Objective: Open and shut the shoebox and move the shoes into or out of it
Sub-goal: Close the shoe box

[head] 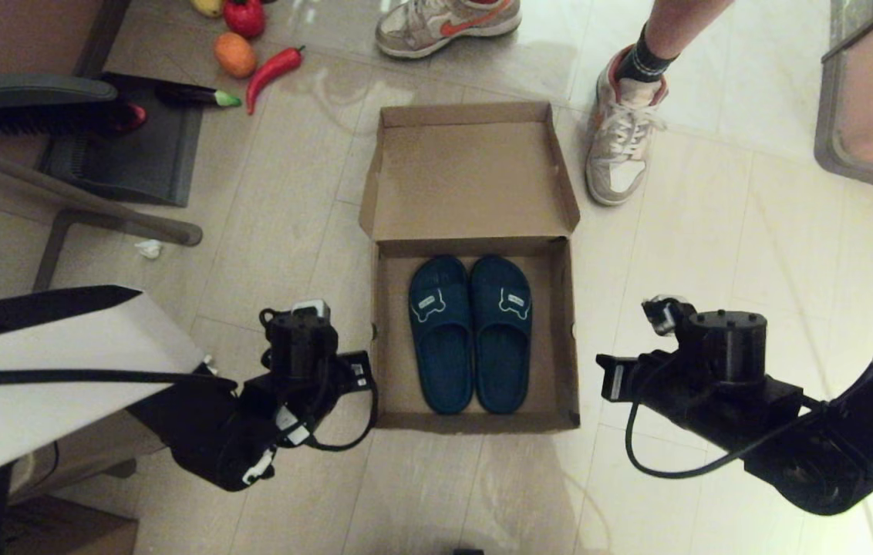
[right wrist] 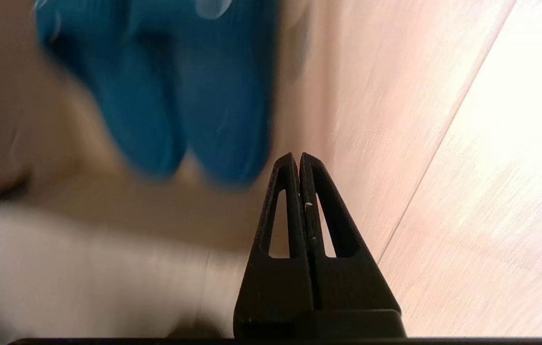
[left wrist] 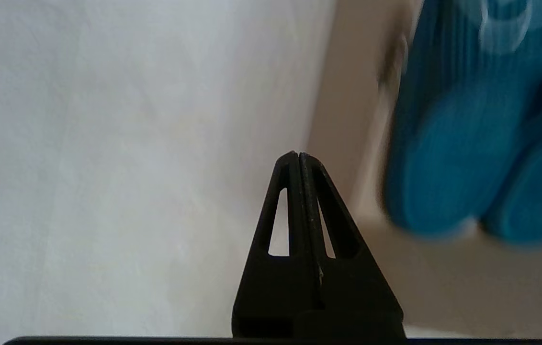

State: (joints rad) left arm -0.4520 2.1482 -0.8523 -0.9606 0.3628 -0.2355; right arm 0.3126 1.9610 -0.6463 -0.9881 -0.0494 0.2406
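Note:
The brown cardboard shoebox [head: 389, 339] stands open on the floor in the head view, its lid [head: 471, 181] folded back on the far side. Both teal slide sandals [head: 471, 331] lie side by side inside, toes pointing away from me. My left gripper [head: 352, 370] hangs just outside the box's left wall, shut and holding nothing [left wrist: 298, 154]. My right gripper [head: 614, 378] hangs just outside the right wall, also shut and holding nothing [right wrist: 298, 155]. Each wrist view shows the blue sandals [left wrist: 467, 143] [right wrist: 194, 96] blurred off to one side.
A person's feet in white-and-orange sneakers [head: 625, 135] stand beyond the box. Toy vegetables [head: 251, 46], a dark grey dustpan and a brush lie far left. The white part at my near left is my own left arm.

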